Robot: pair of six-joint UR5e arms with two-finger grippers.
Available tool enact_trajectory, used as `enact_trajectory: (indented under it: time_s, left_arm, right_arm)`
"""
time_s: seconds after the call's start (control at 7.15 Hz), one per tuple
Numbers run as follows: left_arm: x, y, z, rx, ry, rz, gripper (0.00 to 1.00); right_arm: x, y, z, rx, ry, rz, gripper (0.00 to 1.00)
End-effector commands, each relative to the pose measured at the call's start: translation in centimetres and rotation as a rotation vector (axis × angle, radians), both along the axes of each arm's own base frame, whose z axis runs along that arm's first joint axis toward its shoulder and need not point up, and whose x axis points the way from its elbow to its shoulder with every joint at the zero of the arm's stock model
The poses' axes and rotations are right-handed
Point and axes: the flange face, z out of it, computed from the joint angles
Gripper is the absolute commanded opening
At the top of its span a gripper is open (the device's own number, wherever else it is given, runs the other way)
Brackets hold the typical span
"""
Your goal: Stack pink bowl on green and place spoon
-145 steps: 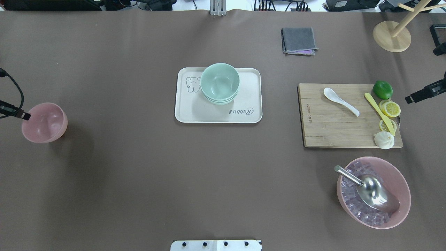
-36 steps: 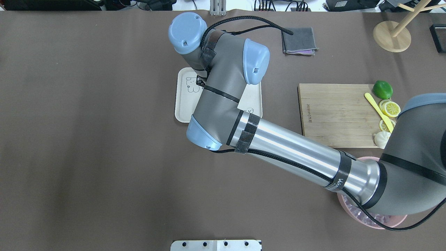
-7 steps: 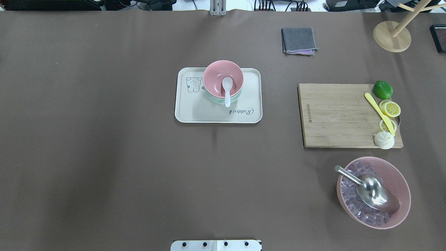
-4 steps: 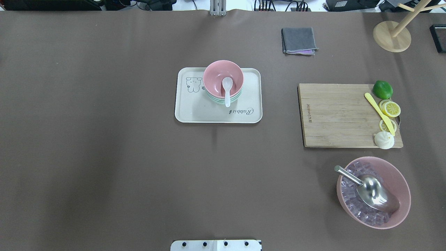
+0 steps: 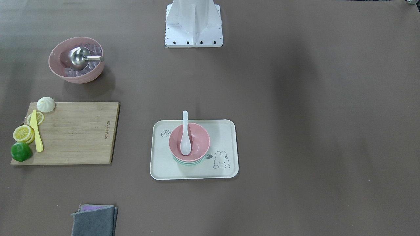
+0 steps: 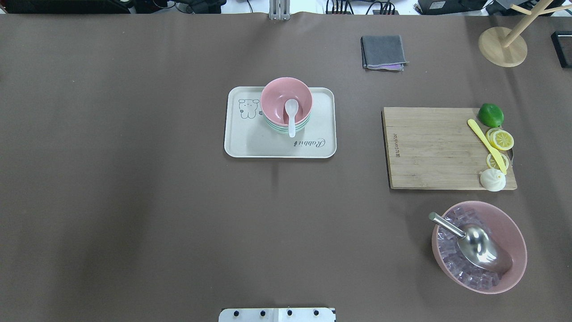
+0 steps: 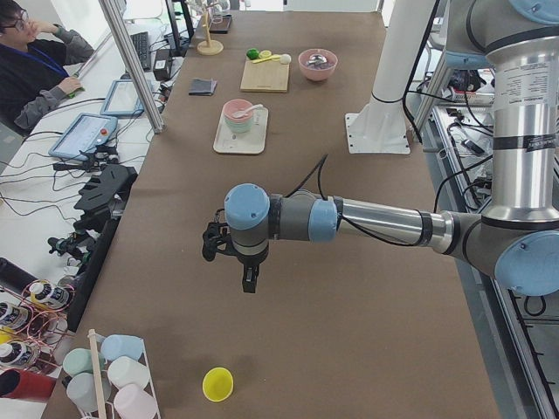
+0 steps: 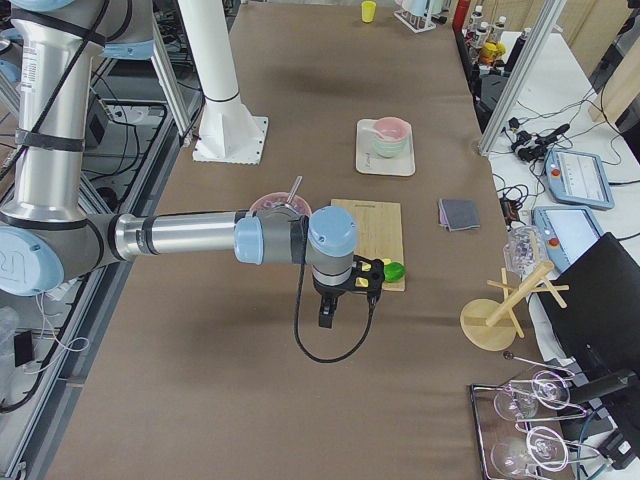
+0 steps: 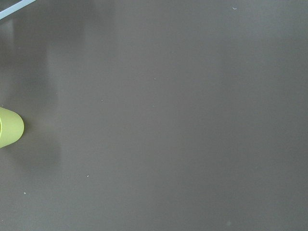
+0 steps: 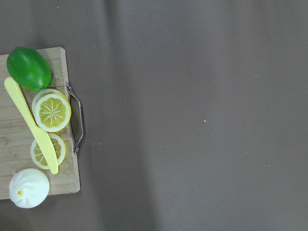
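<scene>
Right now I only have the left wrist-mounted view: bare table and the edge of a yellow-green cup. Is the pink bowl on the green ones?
Observer: Yes. The pink bowl sits nested on the green bowls, on the tray.
Operator: And the spoon?
Observer: The white spoon lies in the pink bowl, its handle over the rim on the robot's side.
Operator: Where is the right gripper?
Observer: The right gripper hangs over bare table, just off the lime end of the cutting board. I cannot tell whether it is open.
</scene>
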Motion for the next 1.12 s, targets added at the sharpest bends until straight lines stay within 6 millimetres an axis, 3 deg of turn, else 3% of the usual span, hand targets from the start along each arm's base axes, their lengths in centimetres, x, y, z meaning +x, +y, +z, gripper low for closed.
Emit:
enact_trajectory:
  time_s: [0.0, 0.56, 0.98]
  left_arm:
    - [0.0, 0.0, 0.0, 0.000, 0.000, 0.000, 0.98]
    - [0.1, -0.1, 0.0, 0.000, 0.000, 0.001, 0.98]
    - [0.1, 0.0, 0.1, 0.003, -0.002, 0.001, 0.98]
  right_arm:
    - [0.0, 0.0, 0.0, -0.001, 0.000, 0.000, 1.00]
    - [-0.1, 0.1, 1.5, -0.033, 0.000, -0.001, 1.00]
    - [-0.1, -0.2, 1.2, -0.018, 0.009, -0.005, 1.00]
